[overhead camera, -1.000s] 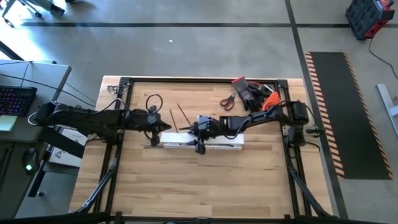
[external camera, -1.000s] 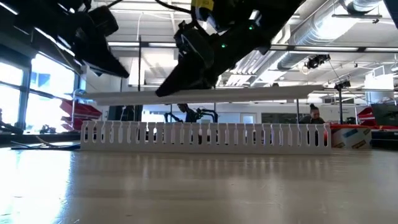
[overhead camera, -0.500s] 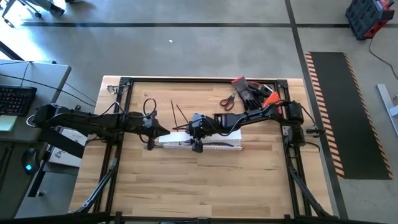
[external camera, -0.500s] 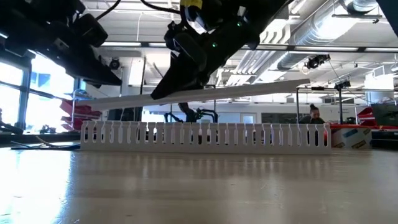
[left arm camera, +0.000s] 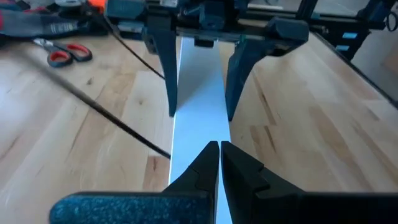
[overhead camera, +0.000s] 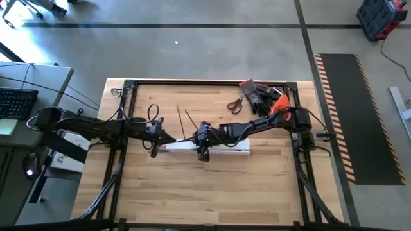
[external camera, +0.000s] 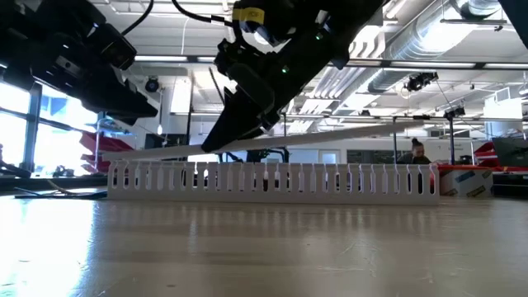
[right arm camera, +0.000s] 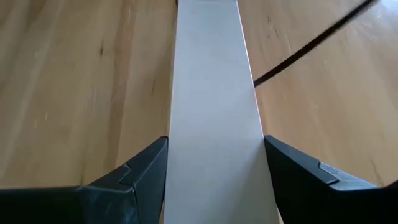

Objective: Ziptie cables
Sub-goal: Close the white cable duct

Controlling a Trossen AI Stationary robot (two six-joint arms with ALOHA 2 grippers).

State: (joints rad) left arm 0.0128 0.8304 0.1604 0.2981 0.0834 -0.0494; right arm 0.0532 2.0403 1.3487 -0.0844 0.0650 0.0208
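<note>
Two tools: both arms meet over the desk's [overhead camera: 192, 192] middle, facing each other along the flat white strip [left arm camera: 198, 99].
Right tool [right arm camera: 214, 171]: fingers spread to the strip's width, clasping its two long edges, likely to carry it level.
Left tool [left arm camera: 219, 163]: fingers pressed together at the strip's near end; whether they pinch its edge I cannot tell.
Strip: lifted and tilted above the white slotted channel [external camera: 272, 178], probably as its cover.
Cables: two thin dark wires [overhead camera: 185, 119] rise from the channel's back side, more ends stick out at its left end, not bundled.
Farther out: scissors [overhead camera: 235, 104] and gloves [overhead camera: 258, 95] at the desk's far right.
</note>
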